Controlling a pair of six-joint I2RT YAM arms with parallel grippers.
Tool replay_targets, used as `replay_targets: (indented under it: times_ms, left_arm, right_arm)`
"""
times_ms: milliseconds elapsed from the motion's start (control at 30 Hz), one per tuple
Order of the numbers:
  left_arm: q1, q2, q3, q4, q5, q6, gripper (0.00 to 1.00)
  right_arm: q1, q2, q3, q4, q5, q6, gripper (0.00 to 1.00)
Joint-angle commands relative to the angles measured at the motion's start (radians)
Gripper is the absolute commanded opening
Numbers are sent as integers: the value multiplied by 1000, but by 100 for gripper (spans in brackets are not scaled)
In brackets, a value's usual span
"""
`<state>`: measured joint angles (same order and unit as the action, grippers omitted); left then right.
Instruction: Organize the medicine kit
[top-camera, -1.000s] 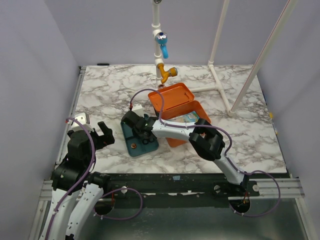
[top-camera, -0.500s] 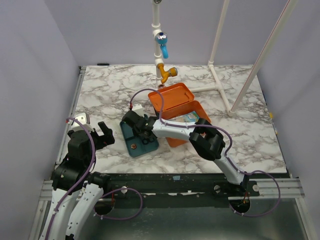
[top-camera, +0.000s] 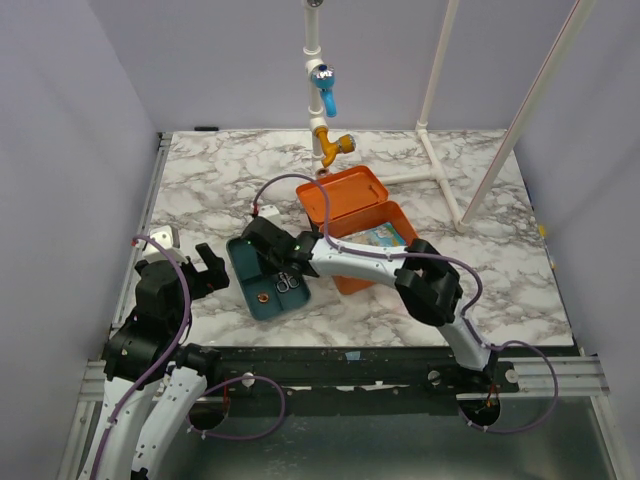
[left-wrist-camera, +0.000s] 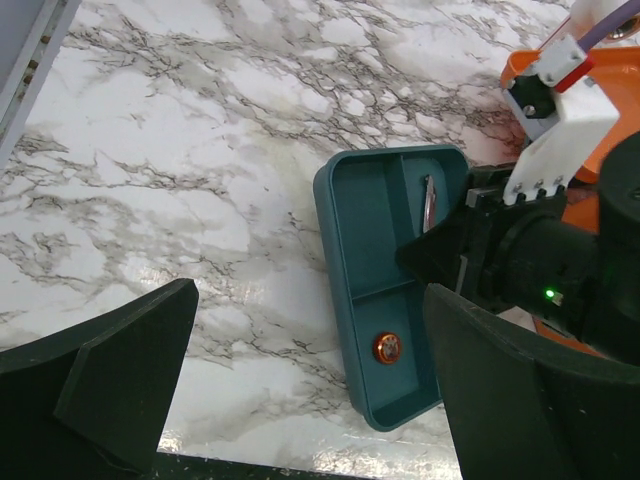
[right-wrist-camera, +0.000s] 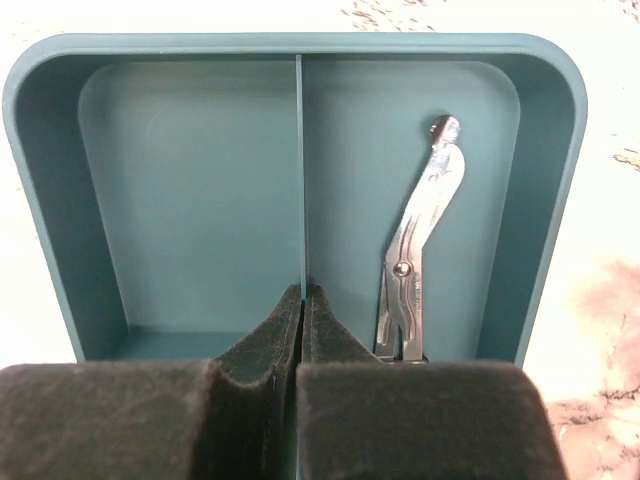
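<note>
The medicine kit (top-camera: 352, 205), an orange box, stands open mid-table with a pale blue packet (top-camera: 383, 236) inside. Left of it lies a teal tray (top-camera: 243, 268) with three compartments, also in the left wrist view (left-wrist-camera: 375, 215) and filling the right wrist view (right-wrist-camera: 190, 190). My right gripper (right-wrist-camera: 303, 292) is shut on the tray's middle divider (right-wrist-camera: 300, 170). Steel scissors (right-wrist-camera: 420, 250) lie in one compartment, a small orange disc (left-wrist-camera: 388, 347) in another. My left gripper (left-wrist-camera: 310, 300) hovers open near the table's front left, to the left of the tray, with nothing between its fingers.
A white pipe with a blue valve and yellow tap (top-camera: 322, 90) hangs behind the kit. A white pipe frame (top-camera: 440, 170) stands at the back right. The table's front edge (top-camera: 380, 345) runs just below the tray.
My right gripper has shut on the divider. The tray has turned and shifted left with it, uncovering the scissors. The left arm has not moved.
</note>
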<state>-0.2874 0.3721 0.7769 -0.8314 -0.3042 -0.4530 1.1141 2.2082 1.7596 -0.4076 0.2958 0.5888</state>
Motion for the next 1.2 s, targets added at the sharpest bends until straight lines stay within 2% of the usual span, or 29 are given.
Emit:
replay_targets:
  times_ms: [0, 267, 633, 800, 1167]
  left_arm:
    - [5, -12, -1, 2, -43, -1, 98]
    - [8, -34, 7, -25, -104, -26, 99]
    - [8, -37, 4, -21, -101, -27, 98]
    - [8, -32, 2, -16, -90, -23, 98]
    - [8, -30, -1, -9, -79, -16, 98]
  right_arm:
    - [25, -102, -15, -17, -37, -17, 1]
    - [52, -174, -25, -50, -34, -30, 1]
    - [54, -175, -23, -82, -51, -41, 1]
    - [53, -139, 0, -131, -43, -64, 1]
    - [53, -27, -17, -124, -62, -61, 1]
